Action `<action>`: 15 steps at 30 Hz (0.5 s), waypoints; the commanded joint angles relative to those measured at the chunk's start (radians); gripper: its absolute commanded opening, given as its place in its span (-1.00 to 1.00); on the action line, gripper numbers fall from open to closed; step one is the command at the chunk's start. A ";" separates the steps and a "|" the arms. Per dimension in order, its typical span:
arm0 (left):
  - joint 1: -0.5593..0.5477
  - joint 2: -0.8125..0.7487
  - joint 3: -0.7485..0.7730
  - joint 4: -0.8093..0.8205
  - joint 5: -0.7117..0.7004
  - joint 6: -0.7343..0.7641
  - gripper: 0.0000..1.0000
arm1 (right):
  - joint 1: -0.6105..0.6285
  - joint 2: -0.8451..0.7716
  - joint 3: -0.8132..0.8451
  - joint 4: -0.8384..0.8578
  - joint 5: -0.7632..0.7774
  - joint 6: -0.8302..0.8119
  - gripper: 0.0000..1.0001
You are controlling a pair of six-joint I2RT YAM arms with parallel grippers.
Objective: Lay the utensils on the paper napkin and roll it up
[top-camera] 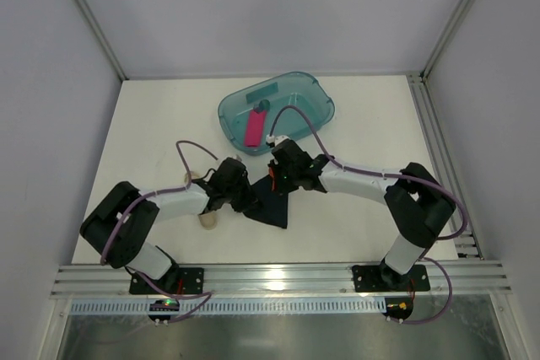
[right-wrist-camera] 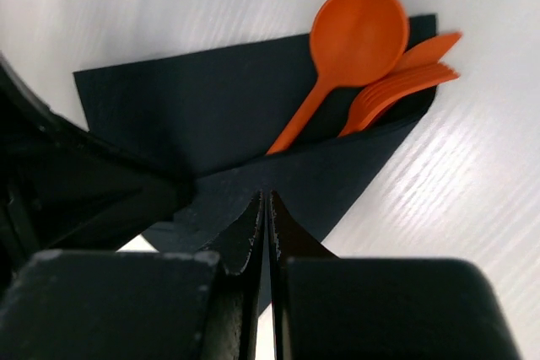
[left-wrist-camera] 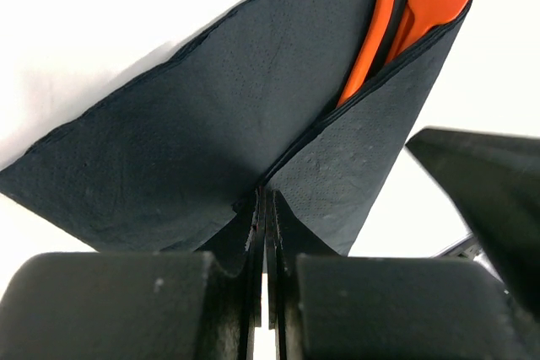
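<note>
Clamped shut, my left gripper (left-wrist-camera: 263,200) pinches the napkin (left-wrist-camera: 194,124) at the low edge of a flap that is folded up over the utensils (right-wrist-camera: 359,40). My right gripper (right-wrist-camera: 267,204) is closed too, with its tips at the same flap, though I cannot tell whether any paper sits between them. The napkin lies on the table (top-camera: 152,124) between my two wrists, on the near side of the tub (top-camera: 312,94), and the utensils' orange heads poke out of the fold at one corner.
</note>
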 commanded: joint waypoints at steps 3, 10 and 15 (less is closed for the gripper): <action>-0.020 -0.013 -0.044 -0.065 -0.065 -0.035 -0.96 | 0.028 -0.005 -0.015 0.041 -0.073 0.036 -0.92; -0.029 -0.013 -0.050 -0.067 -0.075 -0.052 -0.97 | 0.051 0.058 0.003 0.000 -0.058 0.039 -0.92; -0.040 -0.017 -0.051 -0.067 -0.083 -0.064 -0.98 | 0.070 0.095 0.000 0.015 -0.087 0.043 -0.92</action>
